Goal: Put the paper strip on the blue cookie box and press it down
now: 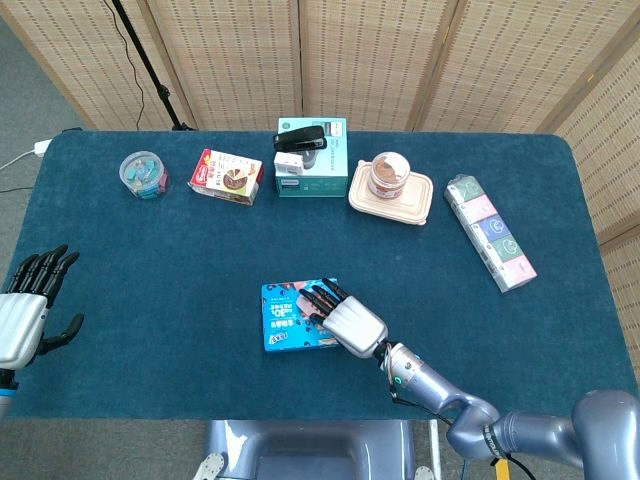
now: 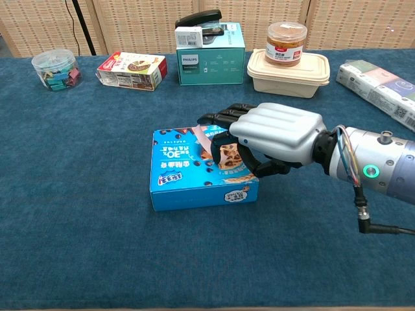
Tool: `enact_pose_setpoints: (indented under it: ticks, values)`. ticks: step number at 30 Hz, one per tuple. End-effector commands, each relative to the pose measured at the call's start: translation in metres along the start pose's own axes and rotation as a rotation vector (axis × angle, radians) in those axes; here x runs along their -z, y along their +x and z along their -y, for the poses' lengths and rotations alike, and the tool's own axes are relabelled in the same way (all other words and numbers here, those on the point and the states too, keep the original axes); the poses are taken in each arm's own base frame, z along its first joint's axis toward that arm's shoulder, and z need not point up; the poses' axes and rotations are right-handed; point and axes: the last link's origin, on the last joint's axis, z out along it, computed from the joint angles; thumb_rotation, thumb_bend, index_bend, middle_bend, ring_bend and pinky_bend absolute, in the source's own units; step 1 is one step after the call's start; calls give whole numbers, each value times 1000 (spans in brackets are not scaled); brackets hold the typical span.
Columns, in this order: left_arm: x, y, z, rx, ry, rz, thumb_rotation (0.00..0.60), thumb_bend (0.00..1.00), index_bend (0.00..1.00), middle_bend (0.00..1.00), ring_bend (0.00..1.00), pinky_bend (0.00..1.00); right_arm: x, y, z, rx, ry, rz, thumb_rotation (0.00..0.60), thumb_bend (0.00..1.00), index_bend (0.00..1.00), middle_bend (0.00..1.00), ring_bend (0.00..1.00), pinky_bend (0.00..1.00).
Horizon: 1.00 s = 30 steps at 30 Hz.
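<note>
The blue cookie box (image 1: 288,320) (image 2: 188,172) lies flat near the table's front middle. A pink paper strip (image 2: 202,137) lies slanted across its top, its left end showing and the rest hidden under my right hand (image 1: 347,319) (image 2: 275,133). That hand reaches in from the right and hangs low over the right half of the box, fingers stretched above the strip and thumb under them, pinching the strip against the lid. My left hand (image 1: 28,300) hovers at the table's left edge, fingers spread and holding nothing; the chest view does not show it.
Along the far side stand a jar of clips (image 2: 55,68), a red snack box (image 2: 131,70), a teal box with a stapler on top (image 2: 211,48), a lidded food container with a jar on it (image 2: 288,68) and a row of tissue packs (image 1: 489,230).
</note>
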Motion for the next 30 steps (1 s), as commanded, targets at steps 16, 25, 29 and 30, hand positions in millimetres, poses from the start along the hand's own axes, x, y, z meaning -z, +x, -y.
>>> enact_pose_setpoints:
  ticks: [16, 25, 29, 30]
  values:
    - [-1, -2, -1, -4, 6, 7, 600, 353, 0, 0, 0, 0, -8, 7, -12, 24, -42, -14, 600, 1000, 316, 0, 0, 0]
    - [-1, -1, 0, 0, 8, 5, 600, 353, 0, 0, 0, 0, -8, 13, -4, 33, -17, -41, 600, 1000, 317, 0, 0, 0]
    - [0, -1, 0, 0, 4, 8, 600, 352, 0, 0, 0, 0, -8, 16, -3, 42, -16, -52, 600, 1000, 318, 0, 0, 0]
    - [0, -1, 0, 0, 4, 8, 600, 352, 0, 0, 0, 0, -8, 16, -3, 45, -16, -55, 600, 1000, 319, 0, 0, 0]
